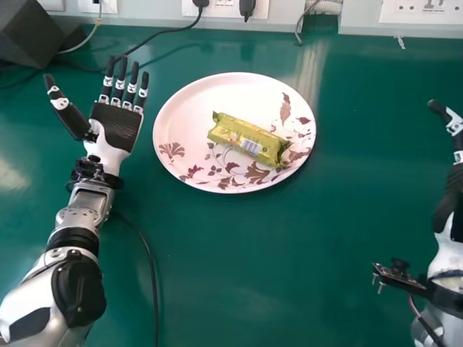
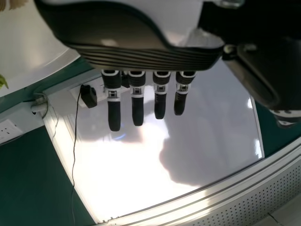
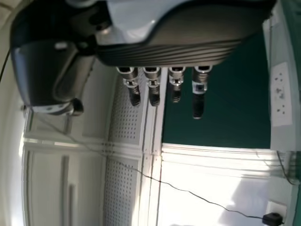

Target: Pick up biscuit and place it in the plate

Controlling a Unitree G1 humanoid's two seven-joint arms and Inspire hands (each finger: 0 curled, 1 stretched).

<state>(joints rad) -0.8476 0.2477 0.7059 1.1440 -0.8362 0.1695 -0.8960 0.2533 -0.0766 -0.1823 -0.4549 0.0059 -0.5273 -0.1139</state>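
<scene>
Biscuit packet [image 1: 249, 139] lies on the plate [image 1: 181, 108], upper centre of the head view, its end seals free. Left hand [image 1: 116, 130], upper left, is open, fingers extended, empty. Right hand [image 1: 450, 199], right edge, is open and empty. Packet is judged light; film wrapper probably slippery, contents stiff but brittle. Should handling be required, recommended hold is across the middle, on both long sides, with light pressure; crimped ends are unsuitable.

Green biscuit packet [image 1: 249, 139], lying flat on floral plate [image 1: 188, 108].
</scene>
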